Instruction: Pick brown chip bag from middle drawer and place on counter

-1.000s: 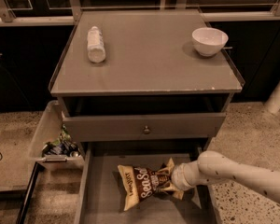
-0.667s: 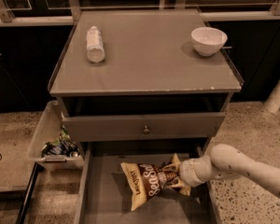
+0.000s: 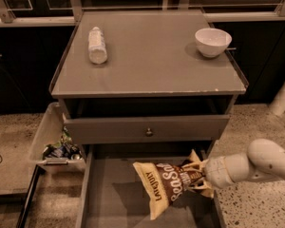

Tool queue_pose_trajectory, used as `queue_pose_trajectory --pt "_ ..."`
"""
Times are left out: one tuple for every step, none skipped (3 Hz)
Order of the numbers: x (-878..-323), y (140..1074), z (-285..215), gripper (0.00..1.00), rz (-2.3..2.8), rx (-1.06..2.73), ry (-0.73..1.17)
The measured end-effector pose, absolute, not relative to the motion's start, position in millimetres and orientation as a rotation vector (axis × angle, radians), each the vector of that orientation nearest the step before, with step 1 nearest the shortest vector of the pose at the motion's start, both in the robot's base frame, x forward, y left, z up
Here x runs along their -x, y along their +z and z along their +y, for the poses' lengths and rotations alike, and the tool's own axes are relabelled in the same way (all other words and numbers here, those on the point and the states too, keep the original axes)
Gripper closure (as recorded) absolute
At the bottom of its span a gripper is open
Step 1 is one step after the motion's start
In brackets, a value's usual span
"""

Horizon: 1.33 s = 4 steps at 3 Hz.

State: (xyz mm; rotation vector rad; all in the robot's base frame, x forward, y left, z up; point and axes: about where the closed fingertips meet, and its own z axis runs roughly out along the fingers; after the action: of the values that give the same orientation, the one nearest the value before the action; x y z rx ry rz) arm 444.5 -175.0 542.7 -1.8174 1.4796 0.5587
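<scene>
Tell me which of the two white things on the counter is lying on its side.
The bottle, back left; the bowl at right stands upright. The hand is over the middle drawer, gripping the brown chip bag.

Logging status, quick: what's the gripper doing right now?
Gripper: closed on the right end of the brown chip bag, holding it just above the middle drawer floor.

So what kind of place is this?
Probably a kitchenette or break room: grey counter with a white bowl and bottle, and the gripper holding a brown chip bag over the middle drawer.
</scene>
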Motion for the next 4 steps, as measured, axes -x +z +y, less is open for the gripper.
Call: queue_pose_trajectory --pt "-436 613 -172 1.0 1.451 1.864 0.443" --pt "-436 613 -172 1.0 1.451 1.864 0.443" --pt "-433 611 -164 1.0 1.438 1.852 0.484" --pt "-446 641 -159 1.0 1.408 1.864 0.42"
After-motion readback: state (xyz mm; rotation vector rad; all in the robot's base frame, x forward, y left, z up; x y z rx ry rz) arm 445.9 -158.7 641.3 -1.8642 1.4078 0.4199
